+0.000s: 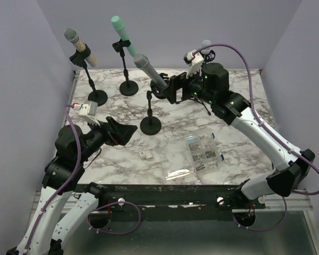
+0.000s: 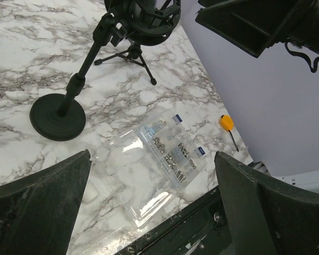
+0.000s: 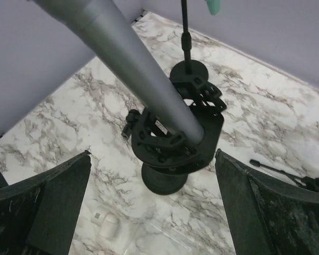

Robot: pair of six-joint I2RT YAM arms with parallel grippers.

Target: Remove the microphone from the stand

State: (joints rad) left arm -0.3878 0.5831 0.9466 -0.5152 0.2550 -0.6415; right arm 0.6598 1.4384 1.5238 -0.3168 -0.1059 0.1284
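A grey microphone (image 1: pixel 148 69) leans up and to the left in a black shock mount (image 1: pixel 158 93) on a round-based stand (image 1: pixel 150 125) at mid-table. My right gripper (image 1: pixel 168 89) is open, right beside the mount. In the right wrist view the microphone's body (image 3: pixel 133 64) runs down into the mount (image 3: pixel 173 141), between and beyond my open fingers (image 3: pixel 42 207), without touching them. My left gripper (image 1: pixel 125 133) is open and empty, high over the table left of the stand. The left wrist view shows the stand's base (image 2: pixel 57 116) ahead of the left gripper (image 2: pixel 152 154).
Two more microphones stand at the back left: a silver and beige one (image 1: pixel 77 45) and a teal one (image 1: pixel 121 31). A clear compartment box of screws (image 1: pixel 203 151), its clear lid open, and a small white piece (image 1: pixel 145 156) lie near the front. A tripod (image 2: pixel 133 53) and an orange-handled screwdriver (image 2: pixel 227 123) are to the right.
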